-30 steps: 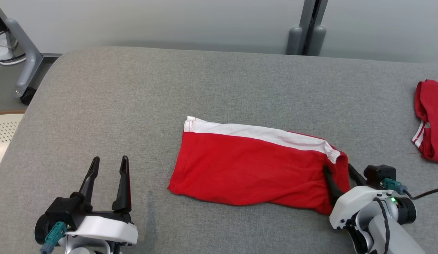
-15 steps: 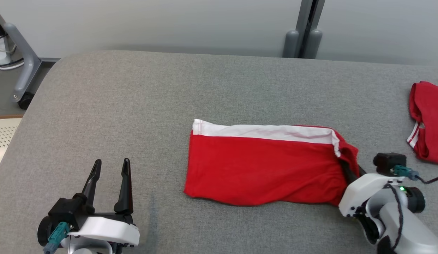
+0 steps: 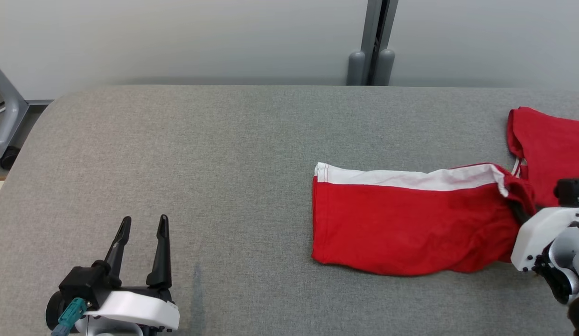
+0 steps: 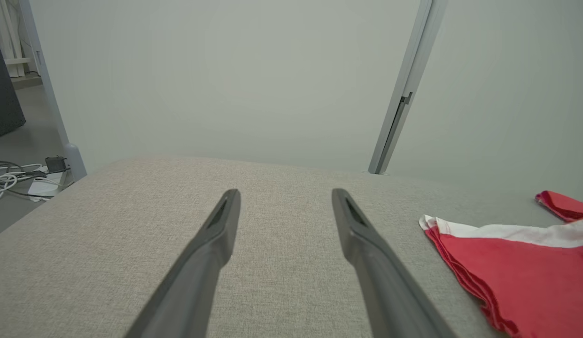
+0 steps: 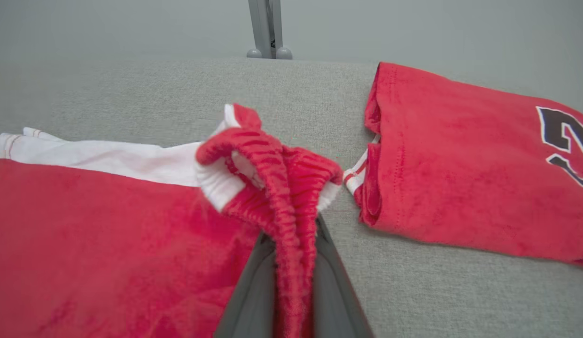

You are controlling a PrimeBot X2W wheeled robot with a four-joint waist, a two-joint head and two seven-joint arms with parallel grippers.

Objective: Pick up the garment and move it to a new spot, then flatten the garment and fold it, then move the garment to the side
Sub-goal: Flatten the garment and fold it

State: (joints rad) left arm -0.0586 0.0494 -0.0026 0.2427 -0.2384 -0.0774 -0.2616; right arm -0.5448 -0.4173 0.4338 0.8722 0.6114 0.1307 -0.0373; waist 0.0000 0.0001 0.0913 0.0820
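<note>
My right gripper pinches the shorts' ribbed red waistband; left gripper gapes empty over the grey woven table.

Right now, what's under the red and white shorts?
Grey padded table shows around the folded shorts. Anything beneath them is hidden by the cloth.

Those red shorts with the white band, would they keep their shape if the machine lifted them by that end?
Probably floppy: the waistband bunches into ridges where the right end effector pinches it. Likely light, being thin cloth lying nearly flat on the table. Lifted by that one end, the red shorts would probably hang and the fold could slip open.
</note>
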